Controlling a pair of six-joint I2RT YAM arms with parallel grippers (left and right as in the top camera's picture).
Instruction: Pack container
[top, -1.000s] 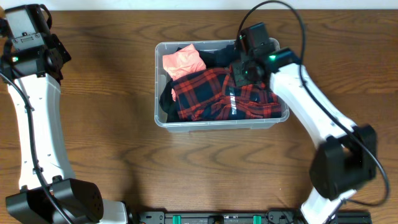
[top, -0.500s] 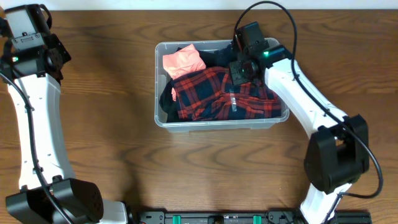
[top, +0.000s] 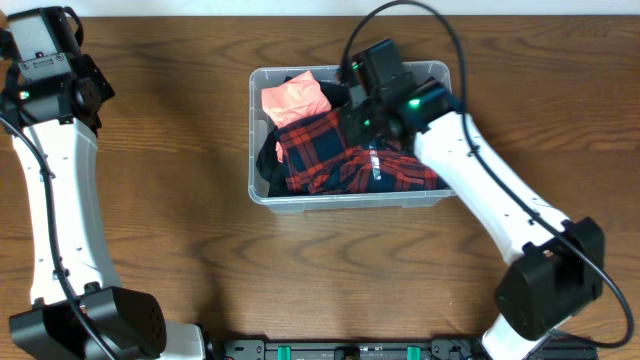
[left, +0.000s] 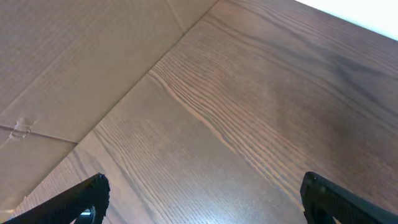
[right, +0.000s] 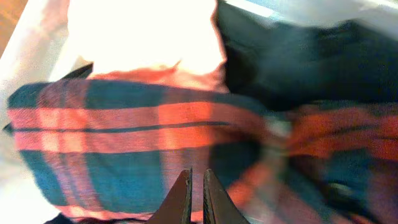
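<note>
In container (top: 350, 201) at middle of table (top: 180, 230): folded cloth (top: 294, 97) rear left, shirt (top: 320, 150) before and right of it. Above shirt: right gripper (right: 197, 177). Far left, well apart: left gripper (left: 205, 208).

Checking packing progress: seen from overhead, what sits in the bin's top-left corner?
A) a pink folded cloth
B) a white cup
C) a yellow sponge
A: a pink folded cloth fills that corner of the container, beside the plaid garment.
</note>
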